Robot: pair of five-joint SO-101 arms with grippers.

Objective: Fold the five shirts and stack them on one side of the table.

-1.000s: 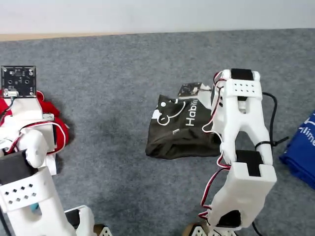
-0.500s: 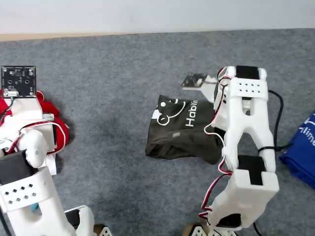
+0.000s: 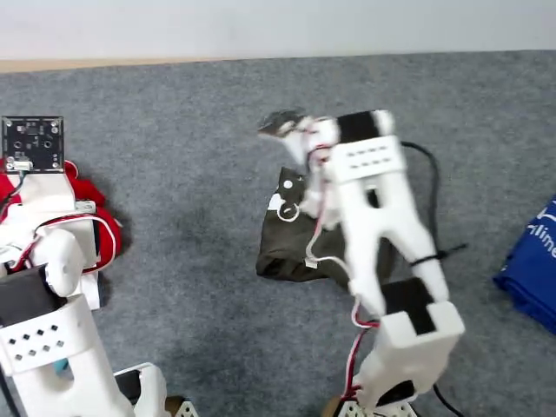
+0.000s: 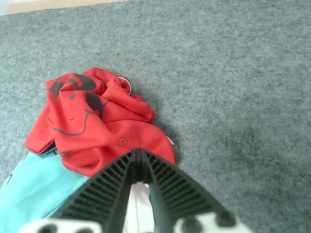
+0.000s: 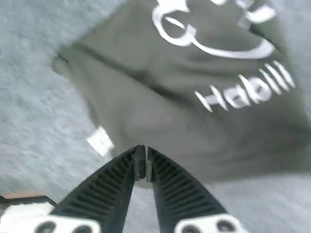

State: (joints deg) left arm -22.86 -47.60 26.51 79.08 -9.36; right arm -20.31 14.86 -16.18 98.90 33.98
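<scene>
L pincer: fingers pressed together, tips high above near edge of crumpled red shirt, which spreads out ahead of them. Teal shirt lies beside pincer, touching the red one. R pincer: fingers together too, hanging over bundled black shirt w/ white print; white tag just beside tips. Blue shirt lies well apart from R pincer on grey table.
</scene>
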